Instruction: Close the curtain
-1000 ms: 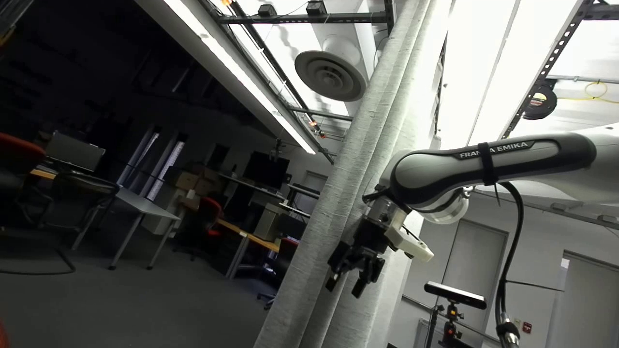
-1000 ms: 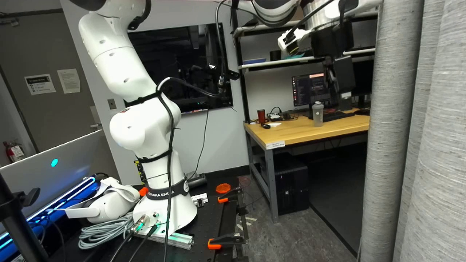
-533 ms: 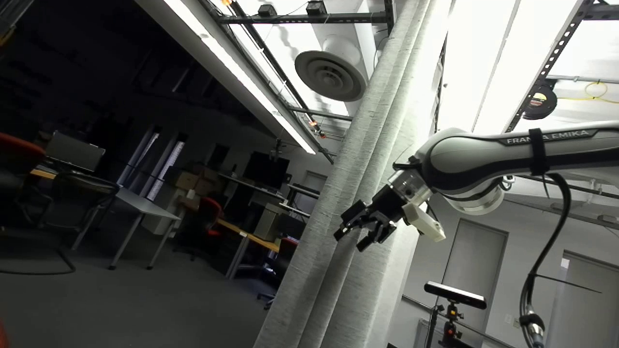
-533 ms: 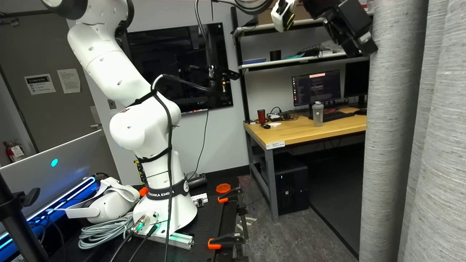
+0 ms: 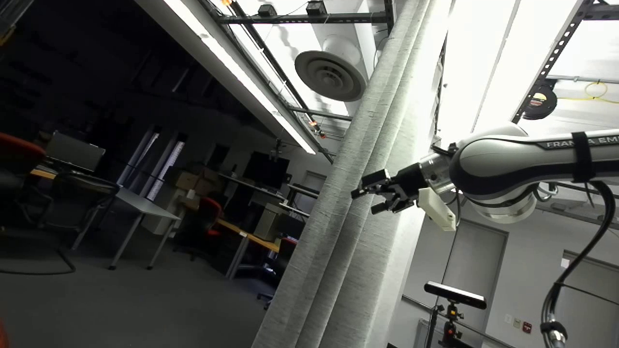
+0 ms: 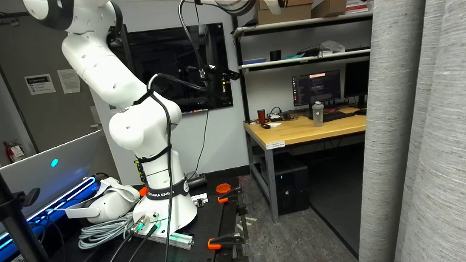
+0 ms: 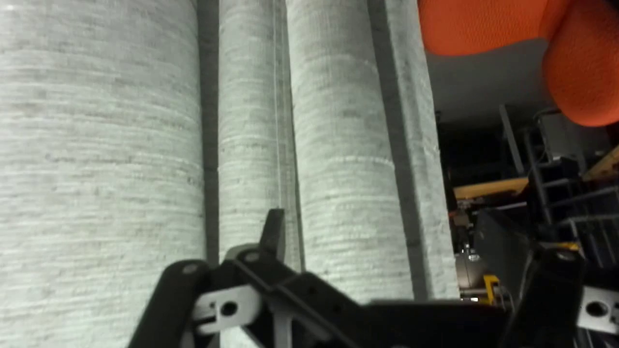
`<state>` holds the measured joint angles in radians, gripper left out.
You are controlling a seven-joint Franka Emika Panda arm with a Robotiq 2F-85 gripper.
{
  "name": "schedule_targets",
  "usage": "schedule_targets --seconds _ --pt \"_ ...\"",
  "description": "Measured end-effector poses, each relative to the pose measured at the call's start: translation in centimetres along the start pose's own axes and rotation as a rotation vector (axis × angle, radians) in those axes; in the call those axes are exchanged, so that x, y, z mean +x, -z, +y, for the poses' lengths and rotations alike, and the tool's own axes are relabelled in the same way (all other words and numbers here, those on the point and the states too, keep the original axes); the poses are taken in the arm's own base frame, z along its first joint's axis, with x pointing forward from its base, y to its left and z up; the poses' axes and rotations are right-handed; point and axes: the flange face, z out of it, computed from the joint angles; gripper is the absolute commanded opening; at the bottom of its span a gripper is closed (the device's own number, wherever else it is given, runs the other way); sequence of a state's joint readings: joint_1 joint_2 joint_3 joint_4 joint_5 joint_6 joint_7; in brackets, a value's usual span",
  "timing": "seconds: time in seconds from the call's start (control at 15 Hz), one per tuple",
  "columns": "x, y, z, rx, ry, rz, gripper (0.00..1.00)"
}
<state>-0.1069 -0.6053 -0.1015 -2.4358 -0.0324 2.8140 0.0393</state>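
Jaws spread, my gripper [image 5: 367,201] stood before the hanging curtain [image 5: 346,241], contact unclear, as the cloth's free edge showed between them in the wrist view, where too shallow a bite risked letting the gathered folds slip loose on the closing pull.

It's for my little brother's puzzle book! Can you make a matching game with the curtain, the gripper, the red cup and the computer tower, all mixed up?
Things:
1. curtain
2. gripper
3. red cup
4. computer tower

Matches:
A. under the wooden desk
B. jaws apart
C. pale grey, in long folds
D. standing on the wooden desk

Pairs: 1-C, 2-B, 3-D, 4-A
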Motion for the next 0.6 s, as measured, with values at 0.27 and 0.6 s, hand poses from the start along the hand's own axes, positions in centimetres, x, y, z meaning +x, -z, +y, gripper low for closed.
schedule_targets --seconds 0.27,0.6 --pt "1.8 1.5 1.0 0.005 -0.053 0.163 1.0" --pt "4.1 3.2 0.9 0.015 -0.093 0.31 1.0"
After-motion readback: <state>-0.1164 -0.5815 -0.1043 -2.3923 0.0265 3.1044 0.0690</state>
